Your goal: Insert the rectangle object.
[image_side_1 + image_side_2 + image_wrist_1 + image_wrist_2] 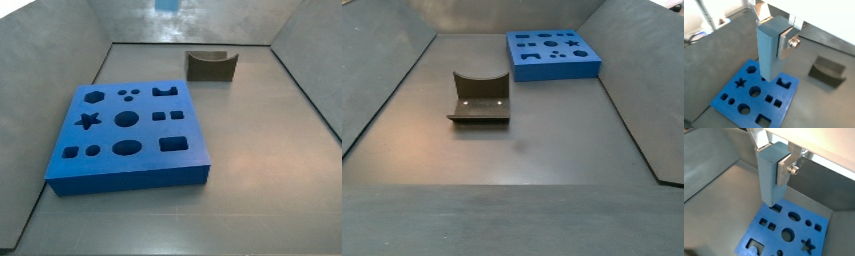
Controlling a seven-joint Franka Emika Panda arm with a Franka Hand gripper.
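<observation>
Both wrist views, my gripper point(779, 26) clamped on the rectangle object point(769, 52), blue board point(754, 95) below it, no writing I can read.

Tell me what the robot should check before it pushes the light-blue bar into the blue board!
1. Bar held: ok. The gripper is shut on the rectangle object.
2. Bar upright: ok, it hangs straight down in both wrist views.
3. Bar above the blue board: ok, its lower end hangs over the board's edge.
4. Lined up with the right hole: cannot tell.
5. Holes free: ok, nothing sits in them.
6. U-shaped block out of the way: ok, apart from the board.
</observation>
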